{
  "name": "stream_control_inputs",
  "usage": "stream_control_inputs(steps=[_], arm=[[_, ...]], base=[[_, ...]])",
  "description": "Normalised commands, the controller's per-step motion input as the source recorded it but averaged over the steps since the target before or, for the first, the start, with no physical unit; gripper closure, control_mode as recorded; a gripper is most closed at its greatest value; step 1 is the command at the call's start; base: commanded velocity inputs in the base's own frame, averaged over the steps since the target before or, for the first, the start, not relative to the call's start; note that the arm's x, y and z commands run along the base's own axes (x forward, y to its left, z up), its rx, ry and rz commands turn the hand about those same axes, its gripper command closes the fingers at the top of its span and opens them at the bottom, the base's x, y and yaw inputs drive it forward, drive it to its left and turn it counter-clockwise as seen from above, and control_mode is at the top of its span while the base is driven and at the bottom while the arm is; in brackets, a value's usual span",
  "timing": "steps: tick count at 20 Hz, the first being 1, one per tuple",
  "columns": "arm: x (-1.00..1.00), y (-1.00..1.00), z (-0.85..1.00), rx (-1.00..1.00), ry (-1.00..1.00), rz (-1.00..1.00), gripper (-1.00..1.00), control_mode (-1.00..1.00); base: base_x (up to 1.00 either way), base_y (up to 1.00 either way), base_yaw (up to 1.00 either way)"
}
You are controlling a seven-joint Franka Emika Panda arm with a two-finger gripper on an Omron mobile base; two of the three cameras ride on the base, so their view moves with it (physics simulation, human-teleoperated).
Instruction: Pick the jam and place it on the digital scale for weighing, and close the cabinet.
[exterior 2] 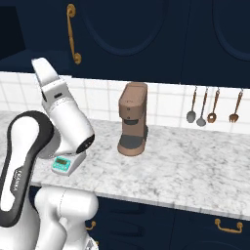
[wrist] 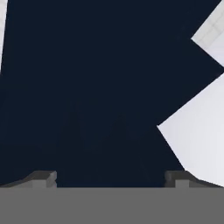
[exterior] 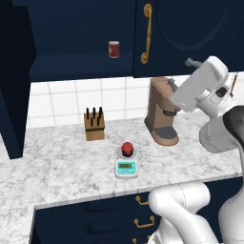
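Note:
The jam (exterior: 127,149), a small red jar with a dark end, sits on the round plate of the white and teal digital scale (exterior: 126,164) near the counter's front. The scale's corner (exterior 2: 63,165) also peeks out from behind my arm. The navy cabinet (exterior: 71,28) above has its left door (exterior: 12,95) swung open at the far left, while its right door (exterior: 190,28) is shut. My gripper (wrist: 111,177) is open and holds nothing. It faces a dark navy surface close up. The arm (exterior: 200,86) is raised right of the scale, well away from the jam.
A brown coffee machine (exterior: 162,112) stands on the marble counter (exterior: 57,162) right of the scale, and a knife block (exterior: 94,125) stands behind it on the left. A red can (exterior: 114,49) is on the cabinet shelf. Utensils (exterior 2: 212,105) hang on the tiled wall.

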Motion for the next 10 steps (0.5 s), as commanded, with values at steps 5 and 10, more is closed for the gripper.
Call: stream_control_inputs(steps=[5, 10], arm=[[-0.96, 0.87, 0.00, -0.04, -0.32, 0.00, -1.00, -1.00], [-1.00, 0.43, 0.00, 0.03, 0.05, -0.06, -1.00, -1.00]], base=[[0.00, 0.00, 0.00], [0.00, 0.00, 0.00]])
